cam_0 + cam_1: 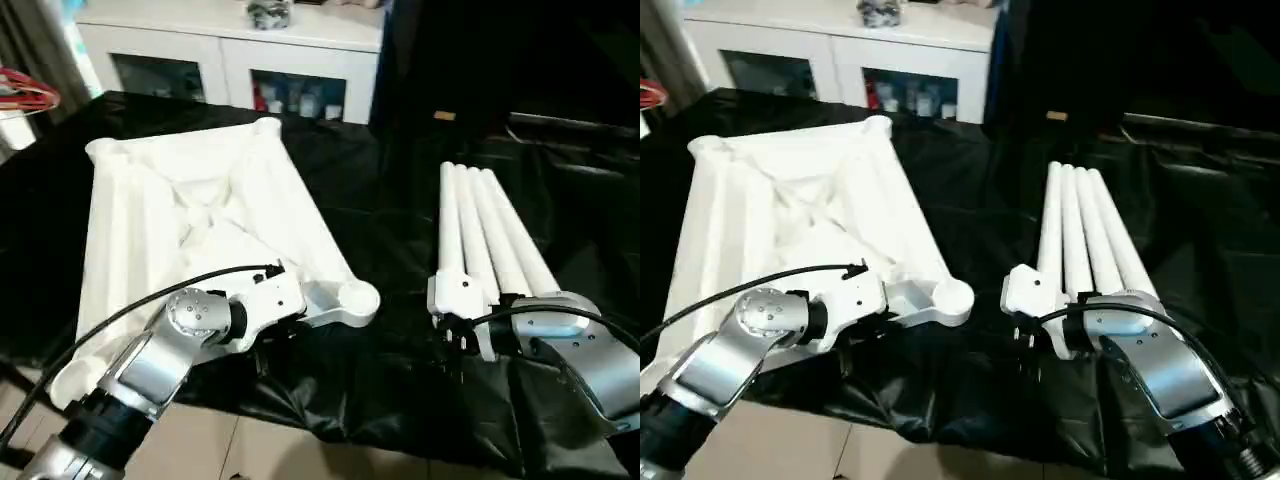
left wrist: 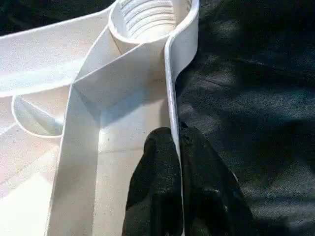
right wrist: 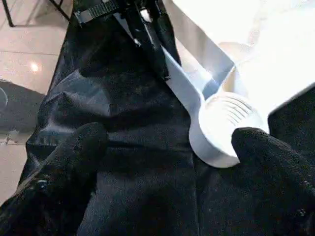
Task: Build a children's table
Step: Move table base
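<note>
Tabletop (image 1: 200, 215) lies ribbed side up on the black cloth (image 1: 400, 390); four legs (image 1: 490, 235) bundled beside it, well apart. I have my left gripper (image 2: 176, 147) clamped on its near rim by the corner socket (image 1: 358, 297); right gripper (image 3: 167, 142) spread wide, empty, facing that socket. Risk: thin-rim pinch slips if I drag, skewing the tabletop.

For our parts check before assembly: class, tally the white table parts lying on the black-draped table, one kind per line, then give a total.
Tabletop, ribbed underside up: 1
Tubular legs, lying side by side: 4
Total: 5 parts
</note>
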